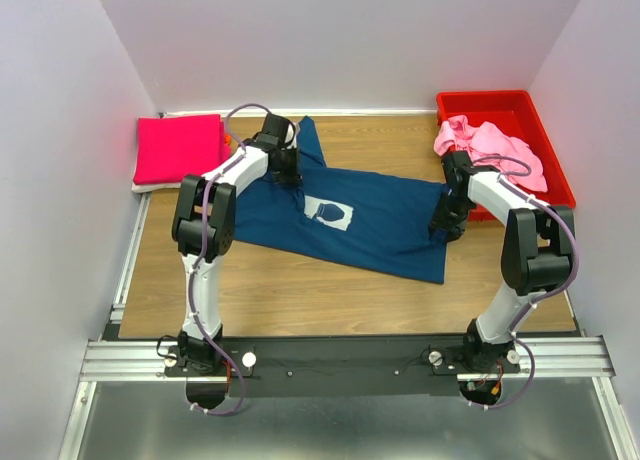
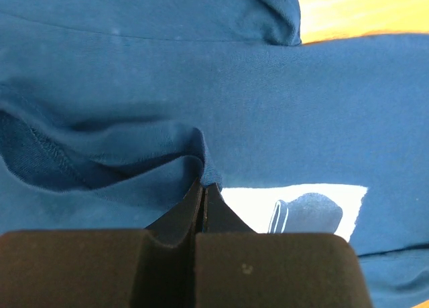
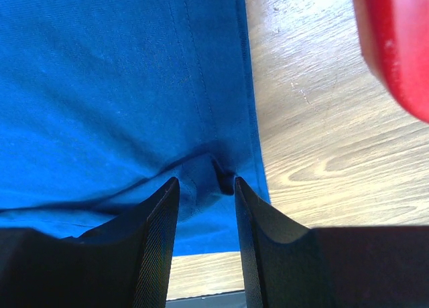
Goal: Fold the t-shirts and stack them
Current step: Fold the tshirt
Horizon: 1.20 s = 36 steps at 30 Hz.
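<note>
Lying mostly flat across the middle of the worktop [image 1: 300, 300], the navy t-shirt [image 1: 390, 230] is seen with its white print [image 1: 328, 213] facing up and one sleeve pointing toward the far wall. A raised fold of its cloth near the collar is pinched by the left tool [image 2: 204, 191], whose fingers are pressed fully together on the fabric; loose ridges are gathered just behind the pinch, and the print is seen just beside the fingertips. The shirt's opposite edge, by the hem, is met by the right tool [image 3: 206, 187]. Its fingers [image 3: 157, 227] are held narrowly apart, and a small pucker of the stitched hem is caught in the gap between them. Whether the cloth is firmly clamped there cannot be told.

Wood-grain board is shown around the shirt, bare along the near side and beside the hem. The worktop is enclosed by plain pale walls [image 1: 350, 40] on three sides, and a metal rail [image 1: 340, 358] carrying both arm bases is fixed along the near edge.

A folded magenta t-shirt [image 1: 178, 148] is set at the far left corner, close beside the navy one. A red bin [image 1: 520, 105] is placed at the far right, and a crumpled light pink t-shirt [image 1: 490, 145] is heaped inside it, spilling over its near-left rim.
</note>
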Motion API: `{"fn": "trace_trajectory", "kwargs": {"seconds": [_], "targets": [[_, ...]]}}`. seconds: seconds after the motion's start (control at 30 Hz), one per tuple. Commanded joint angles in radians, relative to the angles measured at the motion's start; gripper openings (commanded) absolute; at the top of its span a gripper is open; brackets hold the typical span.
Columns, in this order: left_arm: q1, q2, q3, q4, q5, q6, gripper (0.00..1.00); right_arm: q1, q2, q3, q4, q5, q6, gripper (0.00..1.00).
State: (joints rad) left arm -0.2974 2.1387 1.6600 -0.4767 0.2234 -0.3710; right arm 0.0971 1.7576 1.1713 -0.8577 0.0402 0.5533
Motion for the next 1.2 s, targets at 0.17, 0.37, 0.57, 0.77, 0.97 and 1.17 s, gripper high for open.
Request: {"fn": "trace_trajectory", "kwargs": {"seconds": [0.17, 0.37, 0.57, 0.77, 0.97, 1.17], "targets": [[-0.02, 0.043, 0.05, -0.034, 0.06, 0.044, 0.0, -0.002, -0.049, -0.019, -0.003, 0.029, 0.046, 0.46], [-0.025, 0.044, 0.066, -0.014, 0.137, 0.026, 0.11, -0.002, -0.073, -0.029, -0.01, 0.052, 0.065, 0.49], [-0.028, 0.047, 0.09, 0.0, 0.218, -0.011, 0.32, -0.01, -0.09, -0.033, -0.011, 0.046, 0.071, 0.49], [-0.026, 0.018, 0.046, 0.058, 0.303, -0.049, 0.36, -0.016, -0.084, -0.032, -0.009, 0.047, 0.062, 0.49], [0.018, -0.057, -0.005, 0.059, 0.229, -0.057, 0.35, -0.033, -0.084, -0.059, 0.008, 0.056, 0.051, 0.45], [0.086, -0.192, -0.117, 0.033, 0.018, -0.014, 0.34, -0.042, -0.078, -0.067, 0.017, 0.052, 0.046, 0.43]]}}
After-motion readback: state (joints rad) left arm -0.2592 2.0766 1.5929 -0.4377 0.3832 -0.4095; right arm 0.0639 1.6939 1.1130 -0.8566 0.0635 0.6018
